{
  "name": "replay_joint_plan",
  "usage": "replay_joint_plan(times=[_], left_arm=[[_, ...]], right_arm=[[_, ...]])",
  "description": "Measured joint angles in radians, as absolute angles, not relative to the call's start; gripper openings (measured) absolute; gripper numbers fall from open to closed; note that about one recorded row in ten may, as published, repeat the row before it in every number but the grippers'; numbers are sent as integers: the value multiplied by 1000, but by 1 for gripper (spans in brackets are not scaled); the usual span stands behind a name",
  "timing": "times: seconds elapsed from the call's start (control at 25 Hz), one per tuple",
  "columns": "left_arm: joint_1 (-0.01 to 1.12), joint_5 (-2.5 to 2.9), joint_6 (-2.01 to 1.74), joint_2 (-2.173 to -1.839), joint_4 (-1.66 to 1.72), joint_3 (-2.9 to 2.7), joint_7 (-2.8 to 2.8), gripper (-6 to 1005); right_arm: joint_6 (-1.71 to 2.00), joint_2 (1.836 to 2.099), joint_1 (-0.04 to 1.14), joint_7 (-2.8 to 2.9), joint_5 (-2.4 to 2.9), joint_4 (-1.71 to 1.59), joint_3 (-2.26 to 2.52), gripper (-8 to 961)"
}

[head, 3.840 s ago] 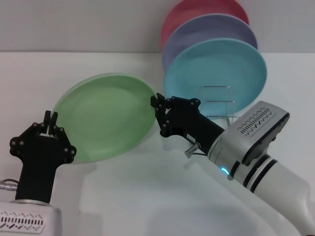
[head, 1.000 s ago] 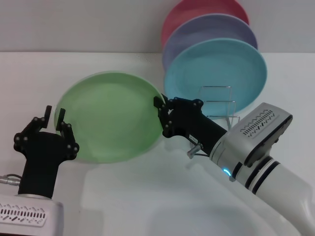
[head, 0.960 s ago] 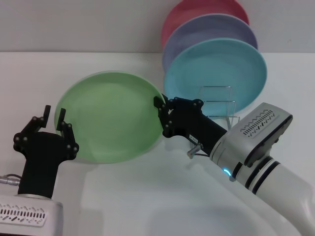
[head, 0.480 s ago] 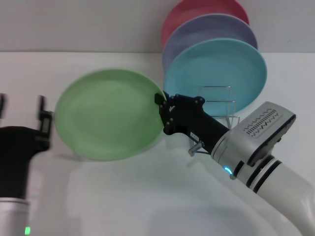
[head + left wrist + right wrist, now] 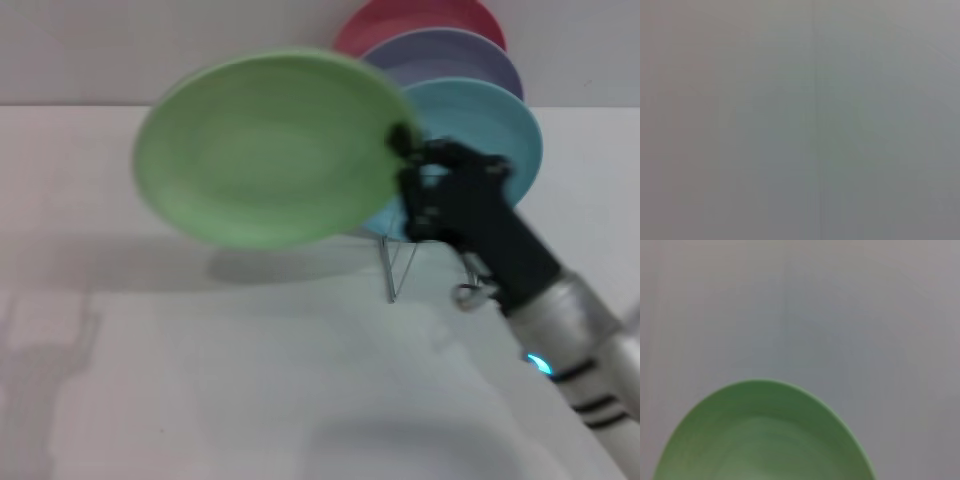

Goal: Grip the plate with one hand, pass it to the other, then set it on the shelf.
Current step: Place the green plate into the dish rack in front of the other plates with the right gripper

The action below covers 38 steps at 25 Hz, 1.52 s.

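The light green plate (image 5: pixel 268 148) is held up in the air, above the table and left of the rack, in the head view. My right gripper (image 5: pixel 405 165) is shut on its right rim. The plate's rim also fills the lower part of the right wrist view (image 5: pixel 762 440). The chrome wire shelf (image 5: pixel 400 262) stands behind and below the gripper, partly hidden by it. My left gripper is out of view; the left wrist view shows only a blank grey surface.
Three plates stand in the rack at the back right: turquoise-blue (image 5: pixel 500 130) in front, lavender (image 5: pixel 455 58) behind it, red (image 5: pixel 415 20) at the rear. The white table (image 5: pixel 200 360) spreads in front.
My left gripper let go of the green plate and withdrew out of view. My right gripper lifted the plate up and to the right, toward the rack.
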<state>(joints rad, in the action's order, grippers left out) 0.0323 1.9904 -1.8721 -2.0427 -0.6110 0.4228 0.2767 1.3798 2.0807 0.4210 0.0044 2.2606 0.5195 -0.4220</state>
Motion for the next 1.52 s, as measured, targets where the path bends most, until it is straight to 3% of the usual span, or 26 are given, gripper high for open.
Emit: replay_joint_plan(times=[0.04,0.36,1.52], left_arm=[[48,1990,-1895,-2056,-533,439,190,818],[75,1982,-1896,-2058,-434,465,44,818],[122,1980,-1832,-2056,-454,500,15,818]], right_arm=[[1478,2079,378,-1,2260,508,-422,36],[1680,2074,295,1,2255,377,-480,35],[1599,2078,333,8,2258,118,-507,35]])
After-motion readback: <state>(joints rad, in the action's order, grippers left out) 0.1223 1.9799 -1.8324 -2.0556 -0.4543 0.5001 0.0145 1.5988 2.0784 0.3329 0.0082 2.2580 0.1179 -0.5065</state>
